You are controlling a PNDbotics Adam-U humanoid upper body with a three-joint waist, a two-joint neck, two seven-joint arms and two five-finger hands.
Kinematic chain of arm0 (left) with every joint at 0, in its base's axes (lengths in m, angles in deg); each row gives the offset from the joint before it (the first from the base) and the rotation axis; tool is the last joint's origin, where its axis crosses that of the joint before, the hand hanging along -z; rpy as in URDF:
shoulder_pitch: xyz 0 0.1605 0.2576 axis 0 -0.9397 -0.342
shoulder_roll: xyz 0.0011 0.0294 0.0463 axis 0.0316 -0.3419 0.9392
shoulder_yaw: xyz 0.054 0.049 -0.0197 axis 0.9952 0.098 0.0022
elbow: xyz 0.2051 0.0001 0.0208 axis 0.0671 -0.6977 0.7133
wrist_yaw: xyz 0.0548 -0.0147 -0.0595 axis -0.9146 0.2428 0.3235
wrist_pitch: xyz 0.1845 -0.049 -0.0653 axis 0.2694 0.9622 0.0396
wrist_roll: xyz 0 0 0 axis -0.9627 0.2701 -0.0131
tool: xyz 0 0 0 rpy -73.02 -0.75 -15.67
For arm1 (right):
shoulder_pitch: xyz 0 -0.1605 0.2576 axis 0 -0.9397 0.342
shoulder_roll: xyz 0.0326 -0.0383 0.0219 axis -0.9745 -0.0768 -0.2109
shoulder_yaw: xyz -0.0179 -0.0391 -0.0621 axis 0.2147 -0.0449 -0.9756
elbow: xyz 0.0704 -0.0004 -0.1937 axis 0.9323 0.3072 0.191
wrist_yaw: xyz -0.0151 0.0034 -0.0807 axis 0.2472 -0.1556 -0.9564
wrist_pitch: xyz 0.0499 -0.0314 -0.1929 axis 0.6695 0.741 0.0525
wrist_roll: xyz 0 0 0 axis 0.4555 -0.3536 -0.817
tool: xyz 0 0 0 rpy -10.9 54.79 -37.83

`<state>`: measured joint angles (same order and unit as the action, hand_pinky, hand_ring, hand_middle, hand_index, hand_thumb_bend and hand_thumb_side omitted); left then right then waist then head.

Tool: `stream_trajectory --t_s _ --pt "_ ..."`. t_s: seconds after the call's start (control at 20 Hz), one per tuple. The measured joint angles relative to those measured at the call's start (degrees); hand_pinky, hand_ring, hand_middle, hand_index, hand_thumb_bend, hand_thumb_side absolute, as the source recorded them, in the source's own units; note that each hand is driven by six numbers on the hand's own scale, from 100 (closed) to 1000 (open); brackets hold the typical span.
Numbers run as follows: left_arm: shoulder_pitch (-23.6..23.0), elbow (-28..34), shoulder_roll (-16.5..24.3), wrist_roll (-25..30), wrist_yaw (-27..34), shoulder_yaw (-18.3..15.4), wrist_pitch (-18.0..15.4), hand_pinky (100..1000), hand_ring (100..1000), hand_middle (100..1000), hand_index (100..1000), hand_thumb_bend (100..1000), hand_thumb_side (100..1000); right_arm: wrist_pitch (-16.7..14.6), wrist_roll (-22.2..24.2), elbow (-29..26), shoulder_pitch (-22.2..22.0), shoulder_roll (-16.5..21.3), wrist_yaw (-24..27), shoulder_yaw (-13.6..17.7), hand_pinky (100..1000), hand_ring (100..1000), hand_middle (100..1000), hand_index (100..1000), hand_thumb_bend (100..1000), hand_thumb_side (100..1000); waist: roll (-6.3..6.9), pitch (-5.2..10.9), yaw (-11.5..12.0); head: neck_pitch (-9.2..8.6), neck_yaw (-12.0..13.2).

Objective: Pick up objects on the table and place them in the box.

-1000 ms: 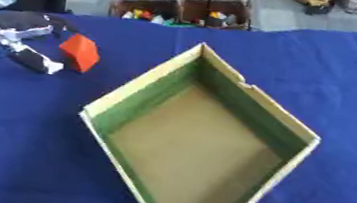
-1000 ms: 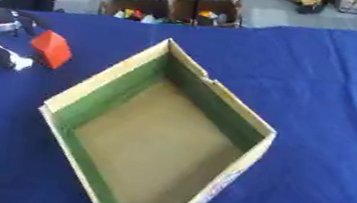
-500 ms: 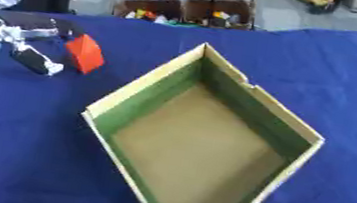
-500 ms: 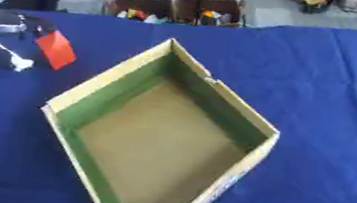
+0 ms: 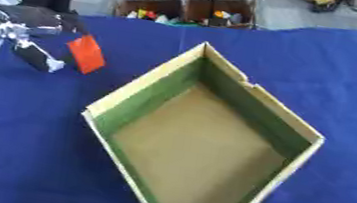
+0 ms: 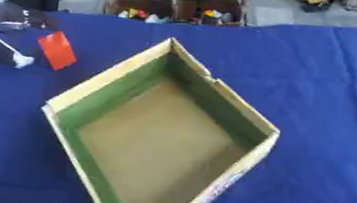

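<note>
An open cardboard box (image 5: 142, 80) with green inner walls and a bare brown floor lies cornerwise in the middle of the blue table. Nothing shows inside it. At the left edge my left hand (image 5: 15, 31) is open, with a small flat red piece (image 5: 86, 54) just beyond its fingertips. The piece is tilted and sits just left of the box's upper left wall, apart from it. My right hand shows in neither view.
The blue cloth (image 5: 336, 76) covers the whole table. Beyond its far edge, two cardboard boxes (image 5: 187, 10) with small coloured things stand on the floor. A person in white and a black bag show at the upper left.
The red piece has shifted slightly right toward the box and turned a little more edge-on. The box has not moved.
</note>
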<state>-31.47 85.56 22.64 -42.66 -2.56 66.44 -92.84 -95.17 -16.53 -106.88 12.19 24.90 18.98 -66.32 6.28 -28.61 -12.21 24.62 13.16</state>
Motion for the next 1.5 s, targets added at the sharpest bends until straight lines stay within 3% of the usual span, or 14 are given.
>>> stream_trajectory --t_s 0.05,0.15,0.5,1.25,1.5 --pt "0.17 -0.39 0.00 1.14 0.58 0.00 0.43 740 879 969 1000 463 571 0.01 0.01 0.00 -0.01 0.00 0.00 0.00 744 687 800 755 105 635 0.01 0.00 0.00 0.01 -0.02" --pt "0.35 -1.17 0.00 4.54 2.15 0.03 2.03 747 883 966 1000 519 602 0.04 0.04 0.00 -0.03 0.00 0.00 0.00 744 687 800 754 104 631 0.03 0.01 0.00 0.02 -0.10" --pt "0.85 -0.81 0.00 13.88 3.41 0.33 7.56 770 896 979 1000 529 645 0.09 0.08 0.00 -0.52 -0.01 0.02 0.00 743 687 800 754 102 626 0.10 0.07 0.42 0.37 -0.20" --pt "1.01 1.15 0.00 12.75 4.06 0.35 11.84 780 896 974 1000 478 682 0.15 0.09 0.00 -1.11 -0.08 0.09 0.00 743 688 800 754 115 627 0.20 0.70 0.90 1.01 -0.23" --pt "1.10 1.21 0.00 11.24 8.96 0.28 13.64 762 874 948 1000 486 716 0.20 0.12 0.00 -1.48 -0.25 0.11 0.00 743 688 801 754 115 623 0.30 0.70 0.92 1.02 -0.24"
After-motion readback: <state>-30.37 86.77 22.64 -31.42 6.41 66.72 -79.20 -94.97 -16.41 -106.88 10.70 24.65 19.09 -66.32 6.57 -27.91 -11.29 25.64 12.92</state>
